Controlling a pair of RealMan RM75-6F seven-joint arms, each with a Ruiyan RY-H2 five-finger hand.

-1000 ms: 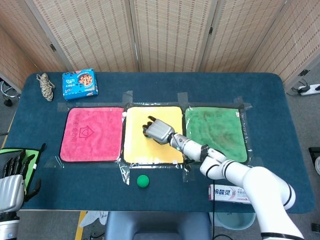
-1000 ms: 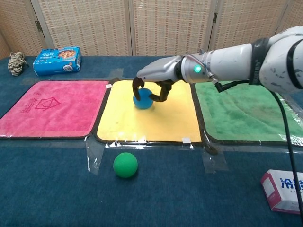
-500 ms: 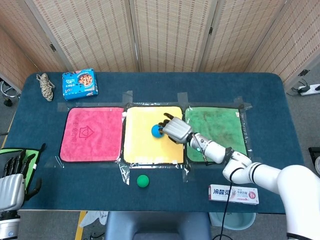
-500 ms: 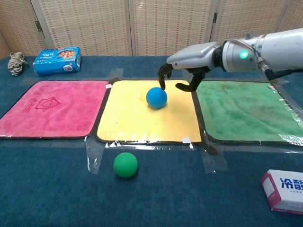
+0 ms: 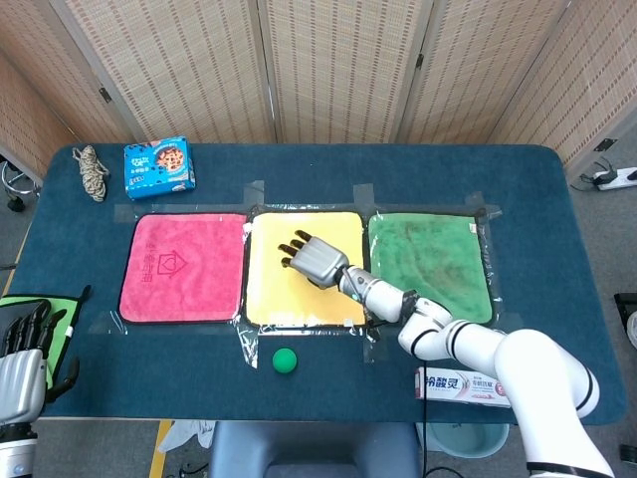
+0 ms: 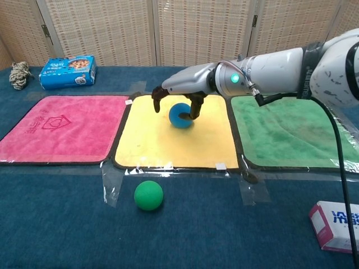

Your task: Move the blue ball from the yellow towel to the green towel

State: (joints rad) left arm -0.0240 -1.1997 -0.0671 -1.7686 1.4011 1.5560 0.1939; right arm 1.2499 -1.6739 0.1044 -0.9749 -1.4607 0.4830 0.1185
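Note:
The blue ball lies on the yellow towel, near its middle. My right hand arches over the ball, fingers spread and curved down around it; the thumb side touches the ball and the other fingers stand a little apart from it. In the head view the right hand covers the ball on the yellow towel. The green towel lies to the right, nothing on it, also seen as the green towel. My left hand hangs off the table's near left corner, holding nothing.
A green ball sits on the blue tablecloth in front of the yellow towel. A pink towel lies at left. A blue snack box and a rope coil are at the far left. A toothpaste box lies near right.
Half a second ago my right hand was to the right of the ball, near the green towel's edge. It has swung back left and now arches over the ball, which shifted slightly left.

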